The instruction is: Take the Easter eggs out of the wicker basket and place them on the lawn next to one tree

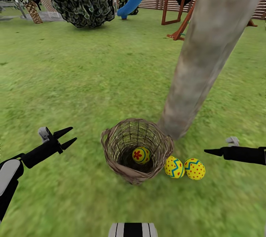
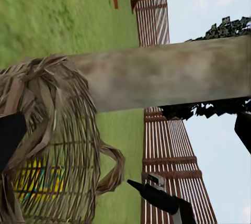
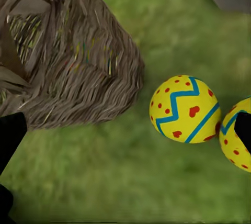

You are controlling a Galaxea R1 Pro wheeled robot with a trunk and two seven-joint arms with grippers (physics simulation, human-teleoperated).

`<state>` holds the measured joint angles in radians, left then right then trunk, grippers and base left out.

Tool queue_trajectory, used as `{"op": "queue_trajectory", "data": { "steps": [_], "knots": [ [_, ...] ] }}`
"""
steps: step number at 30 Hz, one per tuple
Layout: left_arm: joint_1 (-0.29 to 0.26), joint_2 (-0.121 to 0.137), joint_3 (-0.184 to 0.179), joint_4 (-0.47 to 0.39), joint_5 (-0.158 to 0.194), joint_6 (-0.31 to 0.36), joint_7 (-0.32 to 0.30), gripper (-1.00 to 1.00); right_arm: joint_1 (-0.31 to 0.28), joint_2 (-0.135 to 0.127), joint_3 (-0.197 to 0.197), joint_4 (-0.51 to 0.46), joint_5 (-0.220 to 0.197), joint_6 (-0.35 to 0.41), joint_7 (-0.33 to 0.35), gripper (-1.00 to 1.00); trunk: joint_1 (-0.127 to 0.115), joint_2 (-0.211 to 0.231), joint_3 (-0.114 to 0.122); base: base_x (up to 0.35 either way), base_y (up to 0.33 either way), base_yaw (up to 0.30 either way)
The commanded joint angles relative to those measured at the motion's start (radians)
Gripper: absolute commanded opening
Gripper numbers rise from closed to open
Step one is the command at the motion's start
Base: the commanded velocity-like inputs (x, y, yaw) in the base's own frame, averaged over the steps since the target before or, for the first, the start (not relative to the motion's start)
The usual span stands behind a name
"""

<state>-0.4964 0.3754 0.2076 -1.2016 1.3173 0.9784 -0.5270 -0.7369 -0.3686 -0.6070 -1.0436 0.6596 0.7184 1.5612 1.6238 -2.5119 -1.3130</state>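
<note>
The left gripper (image 1: 67,138) is held over the grass off to one side of the basket, black fingers spread apart with nothing between them. The right gripper (image 1: 212,151) is parked on the other side, pointing in at the eggs; in the head view its fingers overlap into a single dark spike, so whether it's apart or together can't really be told, though nothing is seen in it. Between the two arms the small round brown woven wicker basket (image 1: 111,148) is sat upright on the patchy green lawn (image 1: 74,82), with one yellow red-dotted egg showing a red flower mark (image 1: 140,155) left at the bottom of it. Just beside the basket's rim, two more yellow eggs with blue-green zigzag bands are laid on the grass, the nearer one (image 1: 174,167) and the farther one (image 1: 194,168) looking like they're touching each other. Both are parked right by the foot of the thick leaning grey-brown tree trunk (image 1: 207,56), which the basket is also close up against. So two out of three can be called done, and one egg is still to be fished out and set down by that same trunk.
</note>
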Motion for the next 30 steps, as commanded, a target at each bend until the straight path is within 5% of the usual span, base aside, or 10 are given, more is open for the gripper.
{"op": "queue_trajectory", "data": {
  "steps": [1,16,19,20,23,25,28,30],
  "knots": [
    [-0.001,0.0,0.001,0.001,-0.003,0.005,-0.004,1.0,0.001,0.0,-0.002,-0.002,0.009,0.01,0.01,1.0,-0.001,0.0,0.003,-0.215,0.0,0.0],
    [-0.001,-0.003,0.001,0.001,-0.007,0.004,-0.003,1.0,0.028,0.009,0.0,-0.006,0.016,0.01,0.01,1.0,-0.008,0.003,0.061,-0.165,0.033,0.0],
    [-0.001,-0.004,0.001,0.001,-0.008,0.003,-0.002,1.0,0.029,0.017,0.005,-0.077,0.015,0.024,0.01,1.0,-0.009,0.004,0.073,-0.013,0.006,0.0],
    [-0.001,-0.004,0.001,0.001,-0.007,0.003,-0.002,1.0,0.03,0.031,0.015,-0.095,0.016,0.059,0.01,1.0,-0.009,0.004,0.077,-0.002,0.001,0.0],
    [-0.001,-0.004,0.001,0.001,-0.007,0.003,-0.002,1.0,0.033,0.088,0.124,-0.17,0.012,0.179,0.01,1.0,-0.011,0.005,0.088,0.0,0.0,0.0],
    [-0.001,-0.004,0.001,0.001,-0.007,0.004,-0.003,1.0,0.033,0.144,0.159,-0.226,0.013,0.245,0.01,1.0,-0.012,0.006,0.096,0.0,0.0,0.0],
    [-0.001,-0.005,0.0,0.001,-0.007,0.004,-0.003,1.0,0.033,0.217,0.267,-0.266,0.018,0.282,0.01,1.0,-0.013,0.006,0.108,0.0,0.0,0.0],
    [-0.001,-0.006,0.0,0.001,-0.008,0.003,-0.002,1.0,0.033,0.251,0.279,-0.278,0.018,0.286,0.01,1.0,-0.014,0.007,0.115,0.0,0.0,0.0]
  ]
}}
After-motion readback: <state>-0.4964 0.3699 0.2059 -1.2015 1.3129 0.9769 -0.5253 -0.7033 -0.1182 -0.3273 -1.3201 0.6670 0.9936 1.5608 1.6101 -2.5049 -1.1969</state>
